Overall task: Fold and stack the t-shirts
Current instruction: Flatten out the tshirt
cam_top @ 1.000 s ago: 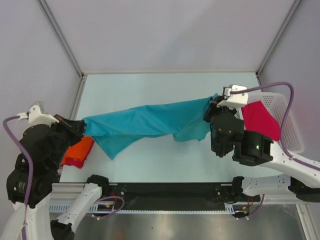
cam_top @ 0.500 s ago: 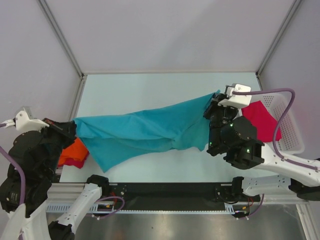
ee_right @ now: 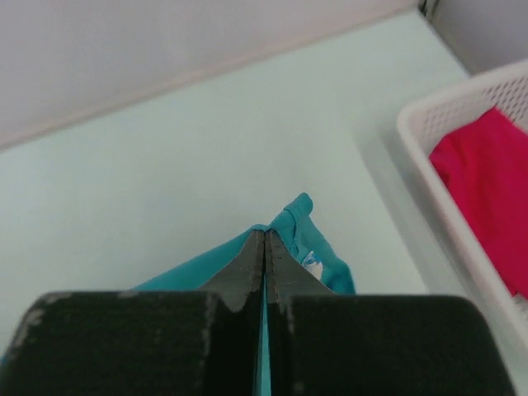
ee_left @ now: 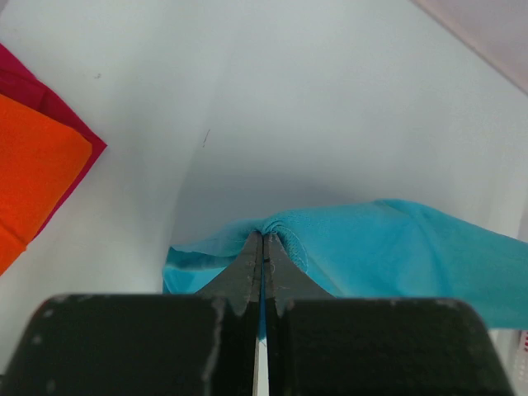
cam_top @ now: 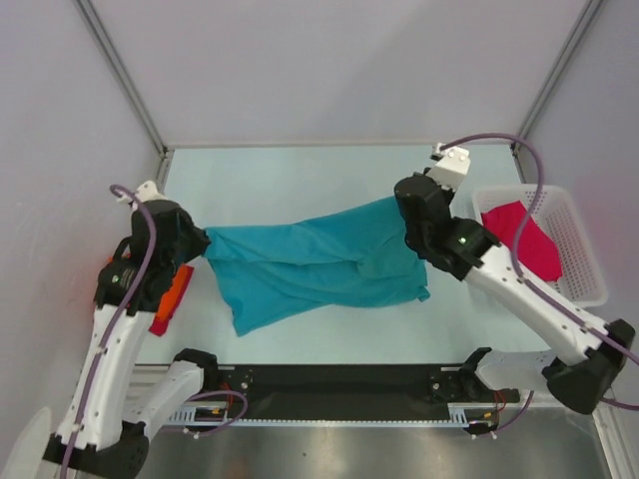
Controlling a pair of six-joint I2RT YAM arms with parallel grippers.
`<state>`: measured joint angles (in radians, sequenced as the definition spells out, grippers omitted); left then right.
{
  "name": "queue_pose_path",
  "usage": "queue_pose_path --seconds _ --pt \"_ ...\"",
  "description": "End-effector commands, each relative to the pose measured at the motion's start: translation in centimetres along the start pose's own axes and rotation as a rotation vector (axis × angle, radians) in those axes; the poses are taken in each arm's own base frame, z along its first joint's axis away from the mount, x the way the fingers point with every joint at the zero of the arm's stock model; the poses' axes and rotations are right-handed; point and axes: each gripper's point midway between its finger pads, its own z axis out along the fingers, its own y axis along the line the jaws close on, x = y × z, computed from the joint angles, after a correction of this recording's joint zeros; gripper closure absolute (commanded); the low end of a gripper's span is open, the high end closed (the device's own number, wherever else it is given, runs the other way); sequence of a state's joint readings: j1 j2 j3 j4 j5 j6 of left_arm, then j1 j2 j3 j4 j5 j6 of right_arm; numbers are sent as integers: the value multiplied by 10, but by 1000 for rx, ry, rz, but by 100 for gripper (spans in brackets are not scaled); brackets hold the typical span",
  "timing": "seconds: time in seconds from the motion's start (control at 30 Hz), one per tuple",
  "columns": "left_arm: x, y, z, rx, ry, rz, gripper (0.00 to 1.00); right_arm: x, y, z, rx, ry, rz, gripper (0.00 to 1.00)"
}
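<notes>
Teal t-shirt (cam_top: pixel 310 264) pulled long between two claws, over the table (cam_top: pixel 300 180). One end pinched tight in the closed left claw (cam_top: pixel 200 242), the other end pinched tight in the closed right claw (cam_top: pixel 411 215). Just left of the left claw, orange t-shirt (cam_top: pixel 178 289) lying on dark red t-shirt (cam_top: pixel 160 324). Right of the right claw, pink t-shirt (cam_top: pixel 524 235) inside white basket (cam_top: pixel 579 230).

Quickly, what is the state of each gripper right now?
Left gripper: closed, holding one end of the teal t-shirt.
Right gripper: closed, holding the other end.
</notes>
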<state>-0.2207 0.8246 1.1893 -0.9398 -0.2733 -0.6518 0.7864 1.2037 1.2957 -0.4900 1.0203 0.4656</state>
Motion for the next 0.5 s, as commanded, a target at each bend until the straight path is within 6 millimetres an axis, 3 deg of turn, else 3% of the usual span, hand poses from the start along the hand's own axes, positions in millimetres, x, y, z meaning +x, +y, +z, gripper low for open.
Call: queue_pose_path --seconds 0.0,0.03,0.13,0.17,0.3,0.33,0.4,0.47 --pt "-9 -22 44 33 -25 -29 100 90 4 43 -20 255 25 100" --pt "-4 -19 56 14 -6 -30 100 110 9 53 -32 307 8 100" --pt "4 -18 92 -19 38 -50 100 125 12 82 -19 353 7 100" --pt "3 -20 102 -16 33 -62 100 143 11 96 6 388 -26 100" --pt "20 -14 156 -78 114 -84 100 150 22 127 27 393 -55 100" --pt "18 -17 163 -81 119 -84 100 142 29 135 22 377 -46 100" --pt "18 -18 176 -96 133 -75 100 149 28 152 45 384 -58 100" --pt "14 -19 192 -127 130 -69 100 135 33 166 50 353 -50 100"
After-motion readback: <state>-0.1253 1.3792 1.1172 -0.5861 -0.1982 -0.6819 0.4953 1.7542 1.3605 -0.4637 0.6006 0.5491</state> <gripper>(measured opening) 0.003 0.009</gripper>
